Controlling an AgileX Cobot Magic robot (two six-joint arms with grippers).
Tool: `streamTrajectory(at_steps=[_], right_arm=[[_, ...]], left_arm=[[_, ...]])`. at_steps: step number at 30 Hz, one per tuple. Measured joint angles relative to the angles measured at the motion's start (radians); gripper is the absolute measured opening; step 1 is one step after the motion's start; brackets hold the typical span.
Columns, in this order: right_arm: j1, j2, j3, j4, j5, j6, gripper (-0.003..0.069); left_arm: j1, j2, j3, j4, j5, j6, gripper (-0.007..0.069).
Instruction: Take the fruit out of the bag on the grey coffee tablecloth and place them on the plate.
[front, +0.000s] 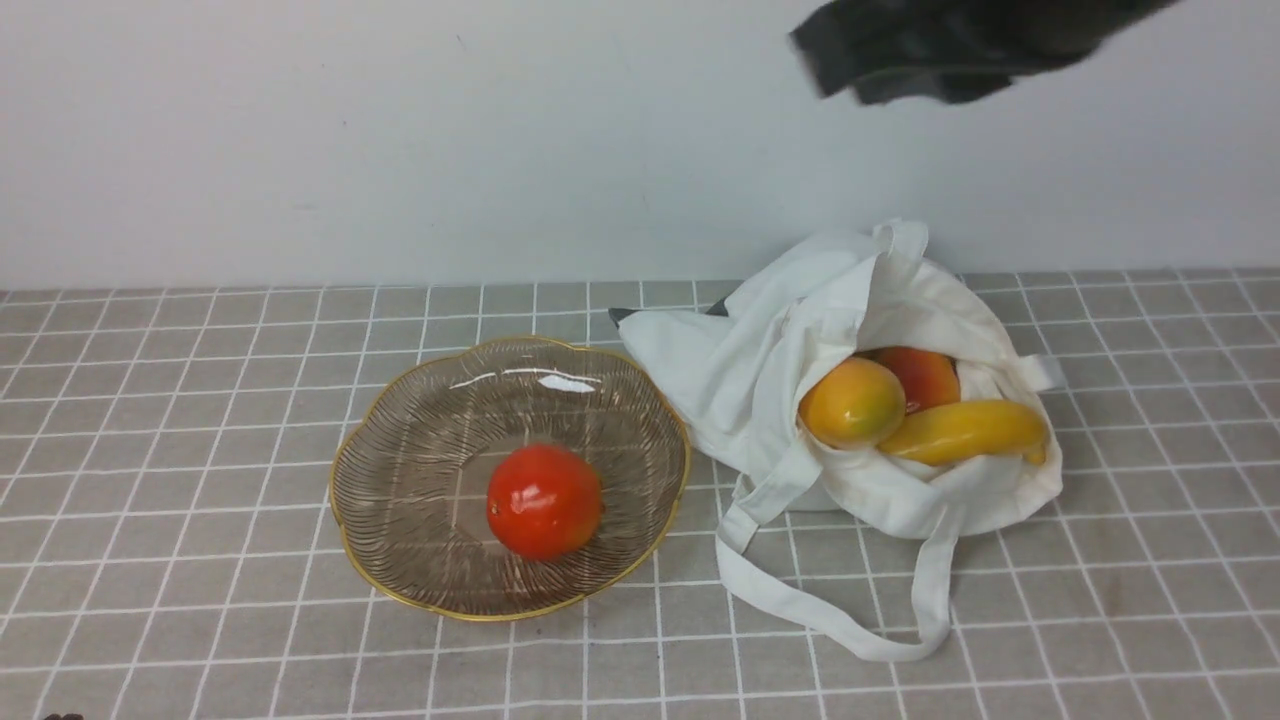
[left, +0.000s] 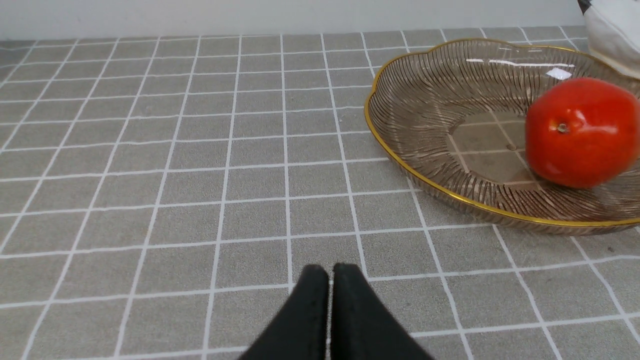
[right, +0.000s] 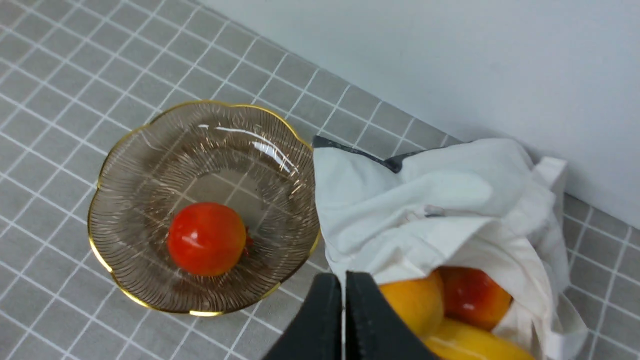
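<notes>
The round red-orange ball (front: 543, 500) lies in the gold-rimmed glass plate (front: 400, 440) on the grey checked tablecloth (front: 200, 400). The white bag (front: 760, 360) lies open to the plate's right. It holds the yellow-orange round fruit (front: 852, 402), the red-orange mango-like fruit (front: 925, 375) and the banana (front: 965, 430). My right arm (front: 950, 45) is high above the bag, blurred. The right gripper (right: 343, 277) is shut and empty, above the bag's mouth (right: 425, 200). The left gripper (left: 330, 270) is shut and empty, low over the cloth, left of the plate (left: 425, 100).
The bag's long strap handles (front: 830, 620) loop onto the cloth in front of the bag. A white wall (front: 400, 130) stands right behind the cloth's back edge. A dark patch (front: 625, 314) shows under the bag's back corner.
</notes>
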Motion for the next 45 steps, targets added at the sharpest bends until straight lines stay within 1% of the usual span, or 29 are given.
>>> streamTrajectory(at_steps=[3,6,7,10,15,18,21,27,29,33,34,35,36,40,42,44,45], right_arm=[[0.000,-0.162,0.147,-0.033,-0.005,0.052,-0.0013],[0.000,-0.291,0.286,-0.044,-0.076,0.069,-0.0013],[0.000,-0.361,0.375,-0.042,-0.138,0.078,-0.0014],[0.000,-0.485,0.552,0.002,-0.260,0.111,-0.0014],[0.000,-0.661,0.765,0.073,-0.447,0.129,-0.0014],[0.000,-0.719,0.847,0.114,-0.519,0.132,-0.0014],[0.000,-0.737,0.889,0.142,-0.534,0.133,-0.0014],[0.000,-0.738,0.905,0.110,-0.580,0.106,-0.0014],[0.000,-0.739,0.907,0.105,-0.630,0.033,-0.0014],[-0.011,-0.768,0.947,0.104,-0.747,-0.050,-0.0014],[-0.014,-0.771,0.951,0.104,-0.747,-0.055,-0.0014],[-0.029,-0.783,0.968,0.107,-0.790,-0.072,-0.0014],[-0.078,-0.810,1.020,0.109,-0.861,-0.097,-0.0014],[-0.228,-0.896,1.176,0.116,-0.999,-0.114,-0.0014],[-0.298,-0.951,1.269,0.116,-1.040,-0.120,-0.0014],[-0.401,-1.026,1.399,0.116,-1.079,-0.131,-0.0014],[-0.425,-1.047,1.421,0.116,-1.085,-0.134,-0.0014]], left_arm=[[0.000,0.000,0.000,0.000,0.000,0.000,-0.0008],[0.000,0.000,0.000,0.000,0.000,0.000,-0.0008],[0.000,0.000,0.000,0.000,0.000,0.000,-0.0008],[0.000,0.000,0.000,0.000,0.000,0.000,-0.0008],[0.000,0.000,0.000,0.000,0.000,0.000,-0.0008],[0.000,0.000,0.000,0.000,0.000,0.000,-0.0008],[0.000,0.000,0.000,0.000,0.000,0.000,-0.0008],[0.000,0.000,0.000,0.000,0.000,0.000,-0.0008],[0.000,0.000,0.000,0.000,0.000,0.000,-0.0008],[0.000,0.000,0.000,0.000,0.000,0.000,-0.0008],[0.000,0.000,0.000,0.000,0.000,0.000,-0.0008],[0.000,0.000,0.000,0.000,0.000,0.000,-0.0008],[0.000,0.000,0.000,0.000,0.000,0.000,-0.0008],[0.000,0.000,0.000,0.000,0.000,0.000,-0.0008],[0.000,0.000,0.000,0.000,0.000,0.000,-0.0008],[0.000,0.000,0.000,0.000,0.000,0.000,-0.0008],[0.000,0.000,0.000,0.000,0.000,0.000,-0.0008]])
